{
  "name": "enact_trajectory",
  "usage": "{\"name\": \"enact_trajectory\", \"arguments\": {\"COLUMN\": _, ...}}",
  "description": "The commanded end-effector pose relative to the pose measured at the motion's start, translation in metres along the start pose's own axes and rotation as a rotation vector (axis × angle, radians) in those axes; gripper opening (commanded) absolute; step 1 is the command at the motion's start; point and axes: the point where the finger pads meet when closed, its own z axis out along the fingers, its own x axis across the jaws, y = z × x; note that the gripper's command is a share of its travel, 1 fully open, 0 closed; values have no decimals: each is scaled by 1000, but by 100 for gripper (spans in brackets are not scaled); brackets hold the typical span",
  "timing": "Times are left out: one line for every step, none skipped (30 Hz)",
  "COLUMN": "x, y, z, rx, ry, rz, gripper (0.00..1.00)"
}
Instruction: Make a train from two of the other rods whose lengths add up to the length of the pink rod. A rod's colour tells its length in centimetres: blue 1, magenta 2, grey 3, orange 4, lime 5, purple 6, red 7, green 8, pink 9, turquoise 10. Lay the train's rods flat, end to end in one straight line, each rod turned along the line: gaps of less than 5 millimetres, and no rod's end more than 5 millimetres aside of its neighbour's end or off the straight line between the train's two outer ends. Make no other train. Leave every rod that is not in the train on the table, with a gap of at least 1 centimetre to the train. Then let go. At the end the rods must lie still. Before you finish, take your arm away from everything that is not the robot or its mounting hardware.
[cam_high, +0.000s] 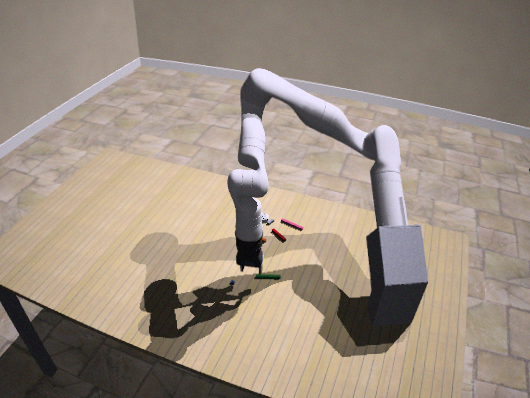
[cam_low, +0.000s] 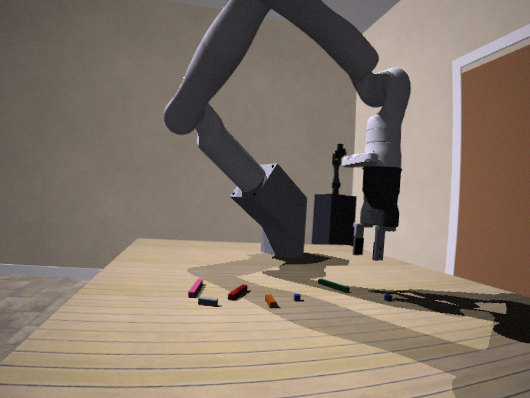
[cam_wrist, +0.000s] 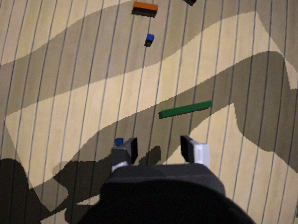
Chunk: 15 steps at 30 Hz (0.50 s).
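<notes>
A Kinova Gen3 arm (cam_high: 325, 112) (cam_low: 220, 60) arches high, its two-finger hand (cam_high: 251, 270) (cam_low: 368, 250) (cam_wrist: 158, 145) pointing down, open, above the table (cam_high: 90, 200) (cam_low: 150, 350) (cam_wrist: 260, 190)

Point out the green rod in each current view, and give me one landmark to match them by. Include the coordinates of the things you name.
Top: just below the gripper (cam_high: 251, 269) (cam_low: 368, 256) (cam_wrist: 159, 149), low and near the picture's centre, the green rod (cam_high: 268, 276) (cam_low: 333, 285) (cam_wrist: 186, 109).
Exterior: right of centre, on the tabletop below and left of the gripper.
Wrist: near the middle, slightly right, above the open fingers.
Shared landmark: the small blue rod (cam_high: 232, 282) (cam_low: 388, 297) (cam_wrist: 119, 141) nearest the dark arm shadow.
</notes>
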Motion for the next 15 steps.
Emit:
{"name": "enact_trajectory", "arguments": {"x": 4, "y": 12, "z": 2, "rx": 4, "ry": -5, "rz": 21, "gripper": 100}}
{"name": "enact_trajectory", "arguments": {"x": 5, "y": 14, "z": 3, "rx": 5, "ry": -5, "rz": 37, "gripper": 100}}
{"name": "enact_trajectory", "arguments": {"x": 5, "y": 17, "z": 4, "rx": 5, "ry": -6, "rz": 52, "gripper": 100}}
{"name": "enact_trajectory", "arguments": {"x": 6, "y": 19, "z": 4, "rx": 5, "ry": -7, "rz": 67, "gripper": 100}}
{"name": "enact_trajectory", "arguments": {"x": 6, "y": 19, "z": 4, "rx": 5, "ry": -7, "rz": 67, "gripper": 100}}
{"name": "enact_trajectory", "arguments": {"x": 6, "y": 19, "z": 4, "rx": 5, "ry": -7, "rz": 67, "gripper": 100}}
{"name": "enact_trajectory", "arguments": {"x": 6, "y": 21, "z": 5, "rx": 6, "ry": -8, "rz": 80, "gripper": 100}}
{"name": "enact_trajectory", "arguments": {"x": 7, "y": 23, "z": 5, "rx": 6, "ry": -9, "rz": 93, "gripper": 100}}
{"name": "enact_trajectory", "arguments": {"x": 7, "y": 25, "z": 5, "rx": 6, "ry": -9, "rz": 104, "gripper": 100}}
{"name": "enact_trajectory", "arguments": {"x": 7, "y": 26, "z": 6, "rx": 6, "ry": -10, "rz": 115, "gripper": 100}}
{"name": "enact_trajectory", "arguments": {"x": 8, "y": 28, "z": 6, "rx": 6, "ry": -11, "rz": 125, "gripper": 100}}
{"name": "enact_trajectory", "arguments": {"x": 8, "y": 29, "z": 7, "rx": 7, "ry": -11, "rz": 134, "gripper": 100}}
{"name": "enact_trajectory", "arguments": {"x": 8, "y": 30, "z": 7, "rx": 7, "ry": -12, "rz": 143, "gripper": 100}}
{"name": "enact_trajectory", "arguments": {"x": 9, "y": 32, "z": 7, "rx": 7, "ry": -12, "rz": 150, "gripper": 100}}
{"name": "enact_trajectory", "arguments": {"x": 9, "y": 33, "z": 7, "rx": 7, "ry": -13, "rz": 157, "gripper": 100}}
